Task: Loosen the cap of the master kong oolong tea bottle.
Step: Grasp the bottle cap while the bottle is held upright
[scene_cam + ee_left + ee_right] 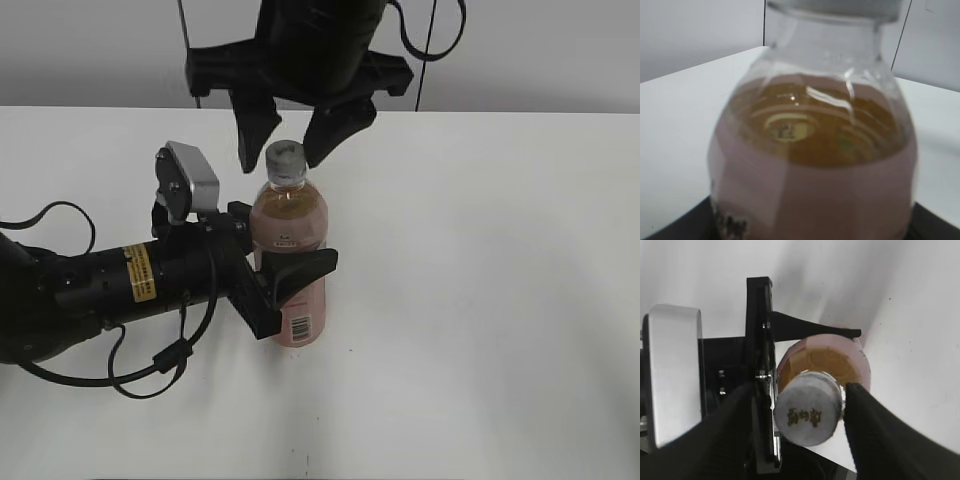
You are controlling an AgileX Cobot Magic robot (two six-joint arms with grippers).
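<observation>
Standing upright on the white table point(480, 300), the master kong oolong tea bottle point(293, 262) is clamped at its label by the left gripper point(290, 272), steadying it so the right gripper point(290, 135), jaws spread either side of the cap point(284, 160), can twist.

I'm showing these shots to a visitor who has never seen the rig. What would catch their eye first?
The pink-labelled tea bottle standing upright mid-table, clamped around its body by the left gripper reaching in from the left. Directly above it, the right gripper hangs down with its fingers spread either side of the white cap. The right wrist view shows that cap from above, dark print on top, one finger close beside it.
</observation>
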